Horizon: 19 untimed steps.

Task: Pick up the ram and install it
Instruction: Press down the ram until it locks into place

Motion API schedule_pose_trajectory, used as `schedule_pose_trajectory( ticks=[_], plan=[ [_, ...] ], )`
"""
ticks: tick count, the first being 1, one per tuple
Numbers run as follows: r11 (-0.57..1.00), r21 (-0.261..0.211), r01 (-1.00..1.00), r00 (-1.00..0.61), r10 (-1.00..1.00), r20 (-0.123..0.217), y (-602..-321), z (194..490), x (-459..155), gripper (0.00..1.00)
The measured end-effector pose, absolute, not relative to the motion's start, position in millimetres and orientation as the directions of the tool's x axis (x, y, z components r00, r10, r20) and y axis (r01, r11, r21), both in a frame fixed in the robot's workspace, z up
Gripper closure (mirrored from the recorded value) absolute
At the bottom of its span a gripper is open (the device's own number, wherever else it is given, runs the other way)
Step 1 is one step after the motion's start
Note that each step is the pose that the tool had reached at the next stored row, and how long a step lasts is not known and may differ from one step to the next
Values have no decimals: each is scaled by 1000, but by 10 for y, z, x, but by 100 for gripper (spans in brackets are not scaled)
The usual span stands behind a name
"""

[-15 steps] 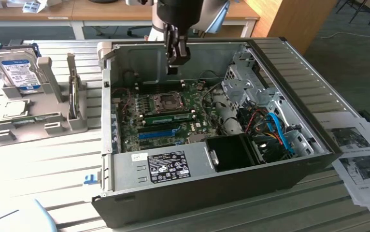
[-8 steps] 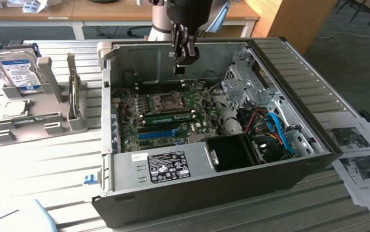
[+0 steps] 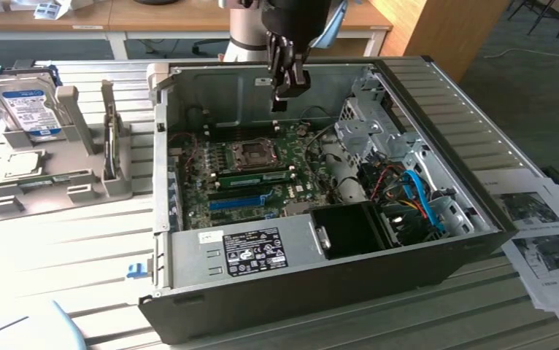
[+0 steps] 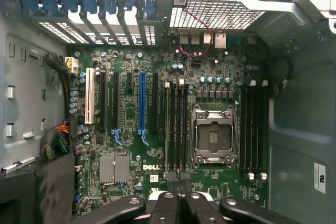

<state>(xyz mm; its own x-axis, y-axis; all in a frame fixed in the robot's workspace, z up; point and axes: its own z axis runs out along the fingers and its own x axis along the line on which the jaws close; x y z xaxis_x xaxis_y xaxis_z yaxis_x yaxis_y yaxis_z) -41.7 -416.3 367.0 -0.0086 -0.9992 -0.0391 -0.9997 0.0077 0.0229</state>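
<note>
A long green ram stick (image 3: 255, 177) sits seated in a slot on the motherboard (image 3: 290, 193), just beside the CPU socket (image 3: 253, 152). My gripper (image 3: 279, 98) hangs well above it inside the open computer case, apart from the stick. In the wrist view the black fingers (image 4: 167, 205) are pressed together with nothing between them, straight over the bank of dark memory slots (image 4: 177, 129) next to the CPU socket (image 4: 212, 137). Seen edge-on from above, the stick cannot be singled out among those slots.
The case walls (image 3: 455, 124) ring the board, with a drive cage (image 3: 372, 124) and blue cables (image 3: 421, 197) at the exterior view's right. A grey holder (image 3: 55, 186) at the exterior view's left carries a hard drive (image 3: 26, 109). Papers (image 3: 547, 233) lie at the exterior view's right.
</note>
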Motion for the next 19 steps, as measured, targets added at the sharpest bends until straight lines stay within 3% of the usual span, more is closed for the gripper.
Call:
schedule_pose_trajectory(
  ticks=[19],
  plan=[
    [8, 24, -1000, -9, -999, -38, -4163, 3777, -413, 90]
  ],
)
